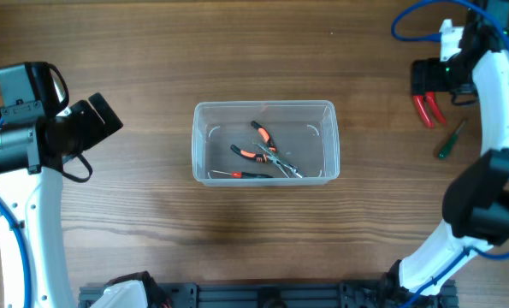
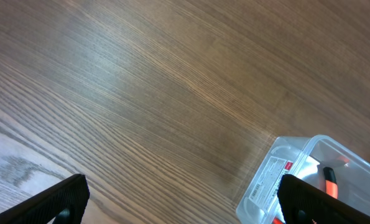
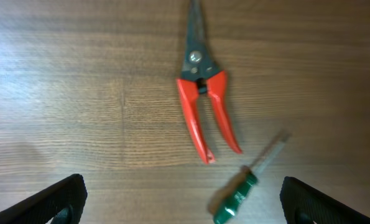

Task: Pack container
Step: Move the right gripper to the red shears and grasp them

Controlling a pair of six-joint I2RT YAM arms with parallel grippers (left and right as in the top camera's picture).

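Two arms work this table (image 1: 151, 51), the left arm (image 1: 27, 214) and the right arm (image 1: 504, 94), so I'll take my worries from the big things down.

The container (image 1: 265, 143) sits mid-table, lidless, well apart from both grippers. It looks like light clear plastic, so I judge that a low pass over its rim could shove or tip it.

The left gripper (image 2: 185, 211) hangs over bare wood with its fingers wide apart and nothing in them. The tub's corner is just inside its view.

The right gripper (image 3: 185, 208) hovers over the red pliers (image 3: 203, 102), fingers likewise spread and empty. The pliers' handles are splayed, so a pinch on one handle alone might let them swing or slip out.

The green screwdriver (image 3: 244, 186) lies just beside those handles, not touching them as far as I can tell. A wide descent could clip it, and being round it may roll off.

Tools inside the tub overlap, so a dropped piece could land on them and bounce.

Counts:
- One table, two arms, one container.
- Outside the tub, one red pliers and one green screwdriver.
- Inside it, one orange pliers (image 1: 263, 135) and one red screwdriver (image 1: 245, 174), I think. The tangled metal tips leave that count unsure.
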